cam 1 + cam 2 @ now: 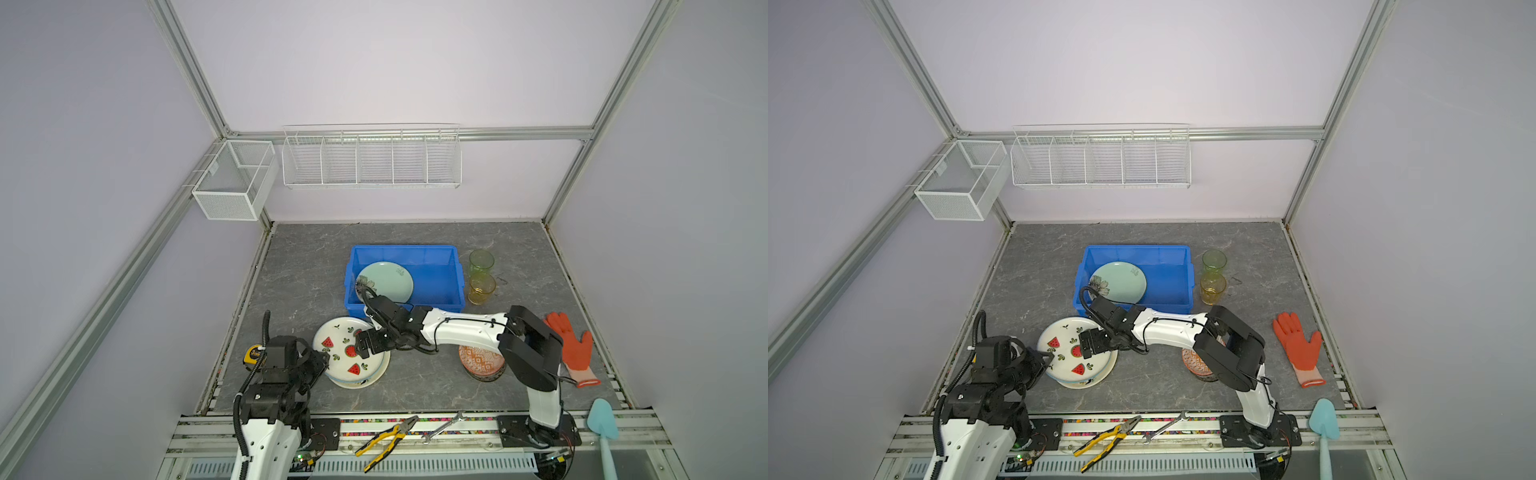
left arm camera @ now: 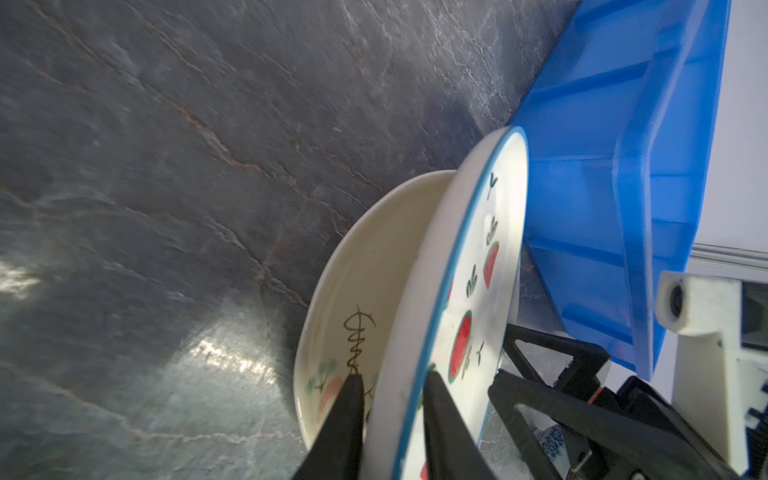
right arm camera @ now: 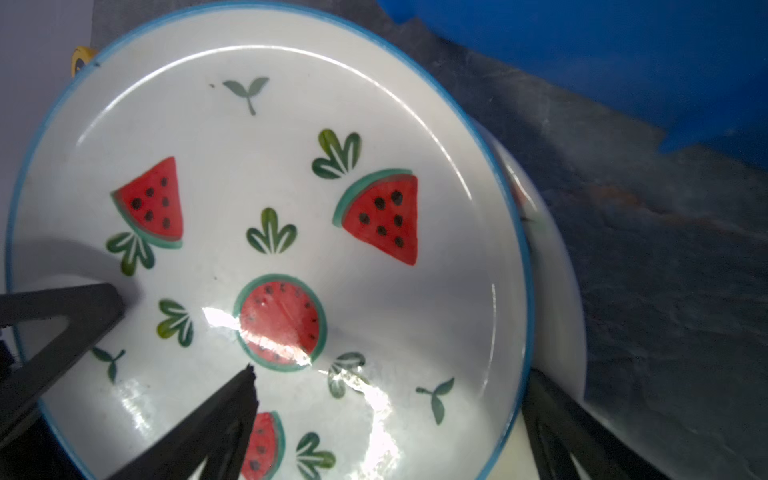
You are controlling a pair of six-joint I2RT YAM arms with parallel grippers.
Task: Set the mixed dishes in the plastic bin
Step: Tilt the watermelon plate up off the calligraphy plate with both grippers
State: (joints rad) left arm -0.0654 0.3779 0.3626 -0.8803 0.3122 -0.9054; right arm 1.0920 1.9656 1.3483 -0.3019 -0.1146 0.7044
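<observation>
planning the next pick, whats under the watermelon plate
A cream plate with a painted motif lies right under the watermelon plate, its rim showing along one side. Most of its face is covered, so anything below it is hidden.

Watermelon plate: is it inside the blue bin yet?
No, the watermelon plate rests on a cream plate, outside the bin.

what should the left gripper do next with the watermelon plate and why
Probably lift it slightly, clear of the cream plate. The left gripper pinches the rim of the watermelon plate, one finger between the two plates; the right gripper stands open over the opposite edge, holding nothing, and the bin lies just beyond.
</observation>
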